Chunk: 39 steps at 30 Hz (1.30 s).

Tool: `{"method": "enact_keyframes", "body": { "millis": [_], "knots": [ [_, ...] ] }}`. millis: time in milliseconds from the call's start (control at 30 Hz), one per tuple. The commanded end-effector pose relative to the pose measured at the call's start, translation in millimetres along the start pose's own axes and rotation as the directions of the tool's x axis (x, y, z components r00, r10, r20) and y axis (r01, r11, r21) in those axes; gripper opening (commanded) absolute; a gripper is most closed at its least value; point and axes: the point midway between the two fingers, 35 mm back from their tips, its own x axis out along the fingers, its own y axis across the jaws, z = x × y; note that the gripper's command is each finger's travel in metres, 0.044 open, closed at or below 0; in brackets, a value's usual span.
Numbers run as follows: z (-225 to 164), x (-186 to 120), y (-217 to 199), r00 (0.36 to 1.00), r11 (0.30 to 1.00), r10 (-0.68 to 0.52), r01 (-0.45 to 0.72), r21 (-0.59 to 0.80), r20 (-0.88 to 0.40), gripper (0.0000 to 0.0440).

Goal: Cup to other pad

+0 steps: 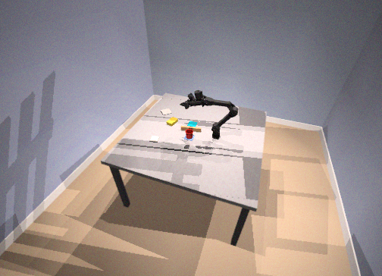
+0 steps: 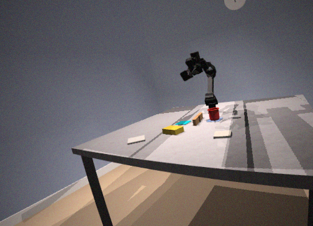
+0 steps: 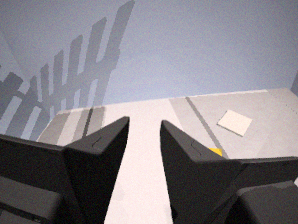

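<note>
A red cup (image 1: 189,133) (image 2: 213,114) stands upright on the pale blue pad (image 1: 186,139) (image 2: 219,120). No marbles can be made out in it. The other pad (image 1: 192,123) (image 2: 183,123) is cyan and bare, across a low wooden bar (image 1: 195,130) (image 2: 196,119) from the cup. My gripper (image 1: 183,104) (image 2: 185,75) (image 3: 145,123) is raised high above the table, away from the cup. Its fingers are partly open, with a narrow gap and nothing between them. The cup and both pads are out of the wrist view.
A yellow block (image 1: 172,121) (image 2: 172,130) (image 3: 216,151) lies near the cyan pad. One flat white tile (image 1: 166,111) (image 2: 136,140) (image 3: 234,123) lies beyond it. Another pale tile (image 1: 154,139) (image 2: 222,134) lies on the cup's side of the table. Shadow stripes cross the table.
</note>
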Motion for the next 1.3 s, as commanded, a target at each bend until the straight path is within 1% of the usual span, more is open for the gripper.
{"method": "enact_keyframes", "body": {
  "millis": [0, 333, 633, 967, 1267],
  "knots": [
    [-4, 4, 4, 0.999, 0.999, 0.005, -0.004, 0.038, -0.049, 0.0112],
    [-13, 6, 17, 0.983, 0.986, 0.012, 0.019, 0.167, -0.185, 0.012],
    [-24, 7, 28, 0.951, 0.958, 0.013, 0.077, 0.276, -0.31, 0.0124],
    [-38, 6, 38, 0.894, 0.912, 0.005, 0.18, 0.369, -0.449, 0.0126],
    [-54, 3, 44, 0.823, 0.863, -0.016, 0.299, 0.408, -0.568, 0.0123]
  ]
}}
